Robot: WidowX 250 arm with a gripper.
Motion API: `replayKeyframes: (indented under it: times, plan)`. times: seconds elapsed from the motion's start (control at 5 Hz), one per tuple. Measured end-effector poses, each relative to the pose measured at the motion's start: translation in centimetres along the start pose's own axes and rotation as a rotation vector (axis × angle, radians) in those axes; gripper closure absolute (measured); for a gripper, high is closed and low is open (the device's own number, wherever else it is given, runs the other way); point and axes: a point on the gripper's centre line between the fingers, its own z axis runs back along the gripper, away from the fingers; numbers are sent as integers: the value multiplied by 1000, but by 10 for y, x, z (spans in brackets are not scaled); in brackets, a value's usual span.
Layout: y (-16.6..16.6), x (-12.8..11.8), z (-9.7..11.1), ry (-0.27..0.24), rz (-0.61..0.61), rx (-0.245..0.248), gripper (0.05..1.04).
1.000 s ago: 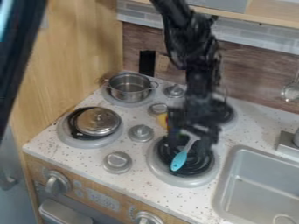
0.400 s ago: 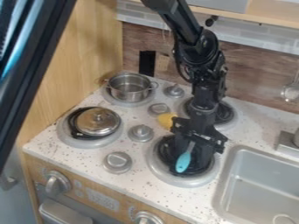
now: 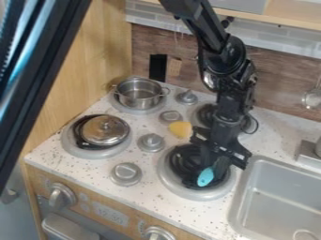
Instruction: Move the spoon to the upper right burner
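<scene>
Camera view has the blue bowl of the spoon (image 3: 205, 176) over the lower right burner (image 3: 188, 192), just at the front-left of the gripper (image 3: 214, 168), pointing to this burner's front rim. Its long axis seems to run from there back toward the gripper, where the handle is hidden, and the gripper is closed there, but I cannot tell whether it holds the spoon. The upper right burner (image 3: 205, 115) is behind the lower one, so the coming move should probably go backward.
</scene>
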Motion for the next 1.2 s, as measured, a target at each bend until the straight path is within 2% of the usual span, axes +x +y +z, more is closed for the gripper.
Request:
replayKeyframes:
  times: [0.2, 0.6, 0.8, 1.0, 1.2]
  plan:
    - [3, 0, 1, -1, -21, 29, 843]
    - [12, 35, 44, -267, 9, 71, 844]
    - [22, 63, 65, -369, 21, 76, 844]
    - [27, 92, 50, -411, -4, 97, 844]
    - [37, 121, 44, -451, -3, 114, 844]
